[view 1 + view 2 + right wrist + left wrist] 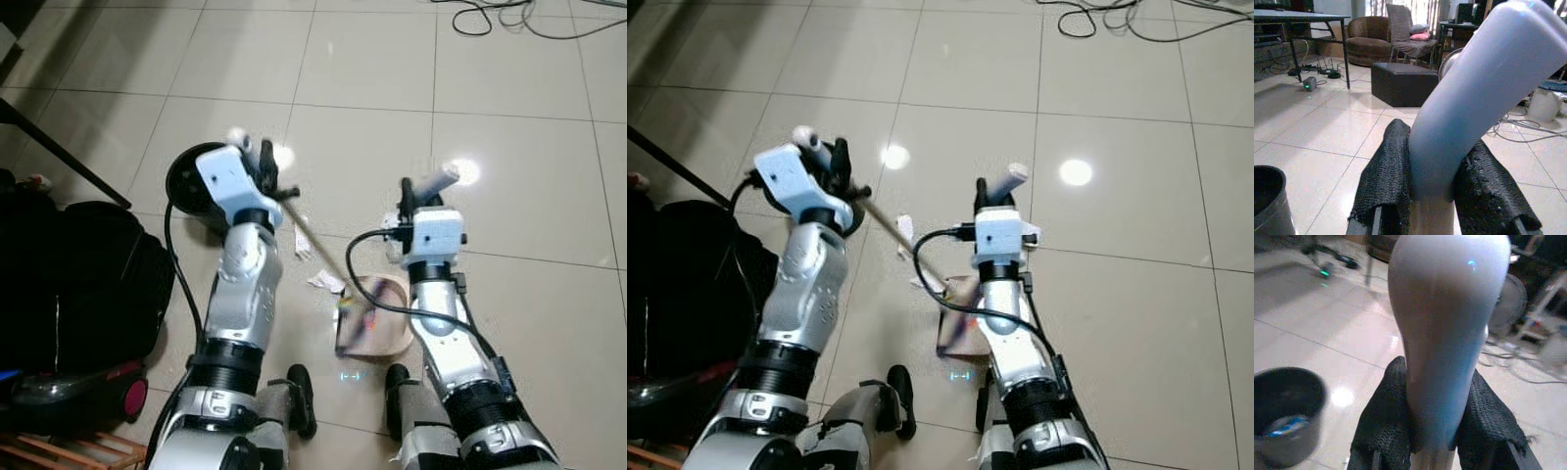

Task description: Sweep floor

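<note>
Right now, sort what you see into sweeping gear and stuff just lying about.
Job in hand:
- broom, held by left gripper
- dustpan, its handle held by right gripper
- paper scraps on the floor
- black bin

Lying about:
- black bag
- cables

Counted: two silver arms, left gripper [266,168] and right gripper [406,195]; one wooden-handled broom [318,247]; one beige dustpan [377,315]; one round black bin [192,181]; three white paper scraps [324,281].

No legible text, label or number anywhere.
</note>
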Robot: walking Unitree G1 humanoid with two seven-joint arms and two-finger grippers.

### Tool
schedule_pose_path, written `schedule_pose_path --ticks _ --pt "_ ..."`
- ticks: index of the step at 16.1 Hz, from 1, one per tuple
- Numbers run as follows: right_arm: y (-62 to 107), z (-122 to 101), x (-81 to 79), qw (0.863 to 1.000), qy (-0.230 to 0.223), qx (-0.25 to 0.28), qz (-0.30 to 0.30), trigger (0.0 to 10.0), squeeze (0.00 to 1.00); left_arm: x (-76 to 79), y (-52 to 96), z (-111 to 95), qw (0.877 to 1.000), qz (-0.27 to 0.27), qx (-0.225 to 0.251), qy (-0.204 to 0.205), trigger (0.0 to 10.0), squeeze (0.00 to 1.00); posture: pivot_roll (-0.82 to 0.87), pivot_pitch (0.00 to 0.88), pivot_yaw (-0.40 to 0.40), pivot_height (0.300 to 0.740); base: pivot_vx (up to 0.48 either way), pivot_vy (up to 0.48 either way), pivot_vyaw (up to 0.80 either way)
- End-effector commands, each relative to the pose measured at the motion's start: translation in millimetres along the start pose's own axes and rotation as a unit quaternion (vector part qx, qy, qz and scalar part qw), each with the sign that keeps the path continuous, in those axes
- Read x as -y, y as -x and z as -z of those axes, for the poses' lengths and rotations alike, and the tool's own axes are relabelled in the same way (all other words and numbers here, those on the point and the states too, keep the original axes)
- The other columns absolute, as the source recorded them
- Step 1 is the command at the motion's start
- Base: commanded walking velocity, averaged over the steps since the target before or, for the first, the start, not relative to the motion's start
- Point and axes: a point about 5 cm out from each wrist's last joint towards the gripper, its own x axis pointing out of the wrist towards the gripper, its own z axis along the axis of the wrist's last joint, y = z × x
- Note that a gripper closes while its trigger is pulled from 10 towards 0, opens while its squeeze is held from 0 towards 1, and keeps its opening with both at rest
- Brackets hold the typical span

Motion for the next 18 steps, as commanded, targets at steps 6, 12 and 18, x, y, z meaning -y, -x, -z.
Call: schedule_pose_path --ticks 6,12,18 --pt "6.2 12.5 12.9 0.999 0.010 -0.032 0.006 10.0 0.00 11.8 -21.6 -73.6 0.986 0.133 0.086 -0.042 10.0 0.00 0.04 0.284 0.119 0.740 0.000 0.000 0.00" --pt "19.4 15.9 20.9 0.999 0.019 -0.038 0.015 10.0 0.00 -16.9 -30.5 -82.7 0.959 0.159 0.124 -0.200 10.0 0.00 0.02 0.296 0.130 0.740 0.000 0.000 0.00" --pt "15.3 9.1 6.9 0.999 0.016 -0.032 0.008 10.0 0.00 -21.3 -14.8 -10.9 0.956 0.155 0.081 -0.236 10.0 0.00 -0.01 0.362 0.123 0.740 0.000 0.000 0.00"
